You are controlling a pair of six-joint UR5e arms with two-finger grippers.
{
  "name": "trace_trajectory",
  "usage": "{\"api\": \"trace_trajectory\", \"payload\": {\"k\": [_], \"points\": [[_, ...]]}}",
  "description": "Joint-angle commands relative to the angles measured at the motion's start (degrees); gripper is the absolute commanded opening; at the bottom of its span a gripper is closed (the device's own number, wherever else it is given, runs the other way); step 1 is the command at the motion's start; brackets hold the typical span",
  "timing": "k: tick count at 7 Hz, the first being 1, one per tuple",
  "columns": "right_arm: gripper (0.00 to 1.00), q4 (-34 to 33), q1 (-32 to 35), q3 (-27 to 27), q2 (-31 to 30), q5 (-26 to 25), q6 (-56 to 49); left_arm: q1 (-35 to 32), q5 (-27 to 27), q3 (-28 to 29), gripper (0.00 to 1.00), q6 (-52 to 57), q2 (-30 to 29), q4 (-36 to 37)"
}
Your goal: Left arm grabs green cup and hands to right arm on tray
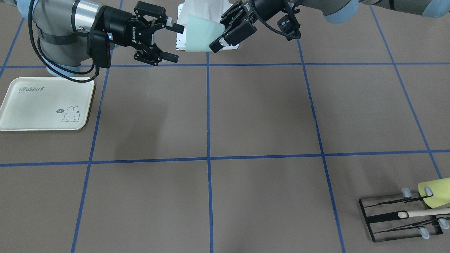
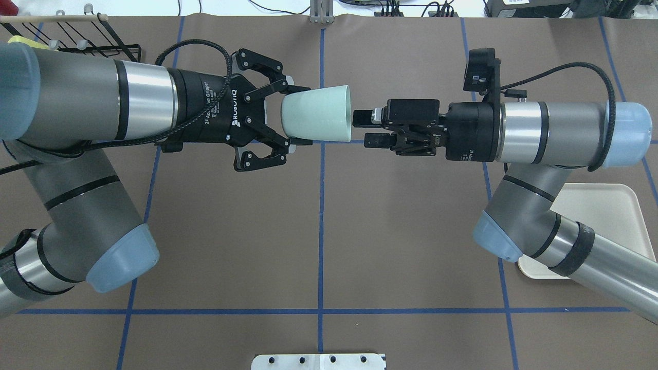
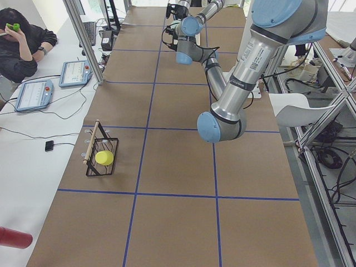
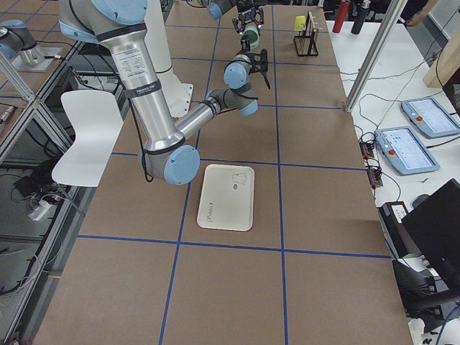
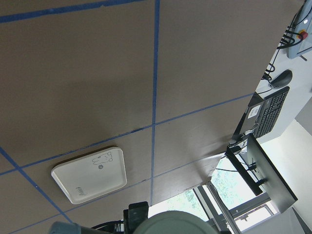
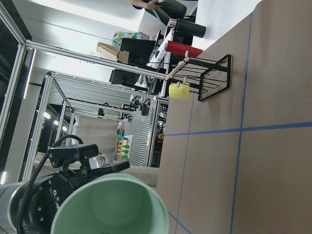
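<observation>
One green cup [image 2: 318, 114] in clenched left claw [image 2: 291, 118]; right claw [image 2: 364, 128] released; tray [image 2: 606, 205] apart.

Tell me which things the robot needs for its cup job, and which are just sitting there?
For the job:
the green cup, held in the air by the left gripper
the open right gripper facing it
the tray

Just lying about:
the black wire rack
the yellow-green cup on it
the wooden stick on it
</observation>
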Motion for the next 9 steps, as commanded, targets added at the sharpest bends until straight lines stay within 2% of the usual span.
{"api": "trace_trajectory", "payload": {"k": [1, 6, 9], "points": [[0.88, 0.0, -0.2, -0.2, 0.0, 0.0, 0.0, 1.3, 0.2, 0.0, 0.29, 0.0, -0.1, 0.0], [0.73, -0.1, -1.5, -0.2, 0.0, -1.4, 0.1, 2.1, 0.3, 0.2, 0.29, -0.5, -0.9, 0.0], [0.68, 0.0, -1.9, -0.2, 0.0, -1.4, 0.1, 2.2, 0.4, 0.5, 0.29, -0.5, -0.9, 0.0]]}}
